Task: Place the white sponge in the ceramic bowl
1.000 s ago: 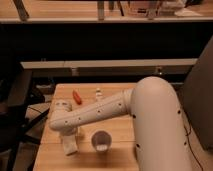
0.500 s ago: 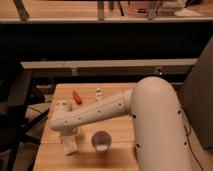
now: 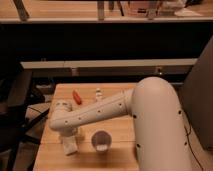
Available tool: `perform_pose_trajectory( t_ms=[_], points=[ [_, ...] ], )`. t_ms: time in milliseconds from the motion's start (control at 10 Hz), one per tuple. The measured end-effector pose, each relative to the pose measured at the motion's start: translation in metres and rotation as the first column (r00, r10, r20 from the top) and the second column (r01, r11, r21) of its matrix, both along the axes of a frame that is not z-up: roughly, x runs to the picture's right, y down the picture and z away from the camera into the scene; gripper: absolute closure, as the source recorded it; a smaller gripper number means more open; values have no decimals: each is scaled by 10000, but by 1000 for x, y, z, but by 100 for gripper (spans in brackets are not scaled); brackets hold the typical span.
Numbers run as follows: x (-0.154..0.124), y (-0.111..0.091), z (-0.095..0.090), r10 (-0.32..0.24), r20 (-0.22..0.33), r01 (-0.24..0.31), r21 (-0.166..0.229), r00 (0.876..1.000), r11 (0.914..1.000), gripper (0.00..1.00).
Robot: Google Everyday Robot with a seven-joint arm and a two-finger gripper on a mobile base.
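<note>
camera view | gripper [image 3: 69, 145] low over table [image 3: 50, 159] | beside grey cup [image 3: 101, 142]

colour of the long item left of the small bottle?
The item is orange-red, in the camera view. Gripper is low, front left of the table.

Wooden table [image 3: 117, 151]: red object [image 3: 76, 96], pale bottle [image 3: 98, 93] at back; grey cup [image 3: 102, 141] front; hand [image 3: 69, 145] low beside cup.
</note>
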State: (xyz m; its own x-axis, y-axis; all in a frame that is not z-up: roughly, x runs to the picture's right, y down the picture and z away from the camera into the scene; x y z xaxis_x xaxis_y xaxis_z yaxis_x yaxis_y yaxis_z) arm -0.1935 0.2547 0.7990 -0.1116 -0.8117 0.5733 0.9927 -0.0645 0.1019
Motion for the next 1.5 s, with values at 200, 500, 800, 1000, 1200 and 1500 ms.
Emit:
perform_pose_trajectory(
  t_ms=[200,500,800,1000,1200,1500],
  points=[
    [2,8,4,-37,-79,35,-201,10000,9998,22],
    [0,13,4,-140,-125,138,-163,9998,9998,48],
    [-1,12,1,-149,-103,148,-77,9998,9999,79],
    [0,12,-1,-173,-129,171,-109,9998,9998,98],
    [0,6,-5,-144,3,144,70,9999,9999,100],
    [2,-38,-27,193,342,-222,868,9992,9960,100]
  ],
)
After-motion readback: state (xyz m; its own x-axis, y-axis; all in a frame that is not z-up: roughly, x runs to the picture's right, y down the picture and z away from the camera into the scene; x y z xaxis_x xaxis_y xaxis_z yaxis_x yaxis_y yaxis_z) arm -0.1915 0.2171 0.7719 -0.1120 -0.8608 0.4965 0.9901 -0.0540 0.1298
